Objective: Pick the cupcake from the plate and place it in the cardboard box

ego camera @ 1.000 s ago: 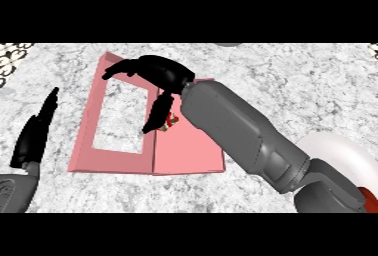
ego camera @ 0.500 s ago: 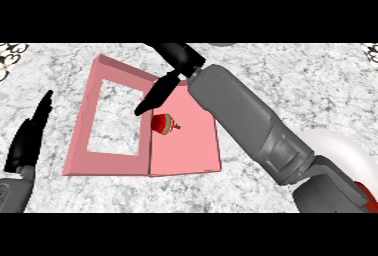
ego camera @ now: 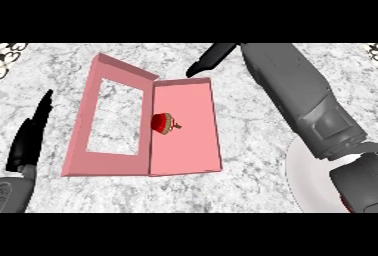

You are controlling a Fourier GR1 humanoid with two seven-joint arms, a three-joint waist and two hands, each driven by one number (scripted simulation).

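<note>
Right hand (ego camera: pixel 210 59) open above boxed cupcake (ego camera: pixel 165 123).

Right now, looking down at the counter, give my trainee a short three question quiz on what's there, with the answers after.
1. True or false: the cupcake lies inside the pink box.
2. Which hand is above the box's far edge? A left, B right.
3. Fill in: the white plate shows under the robot's ____ forearm.

Key: 1 true. 2 B, the right hand, holding nothing; the left hand rests open at the view's left edge. 3 right.
</note>
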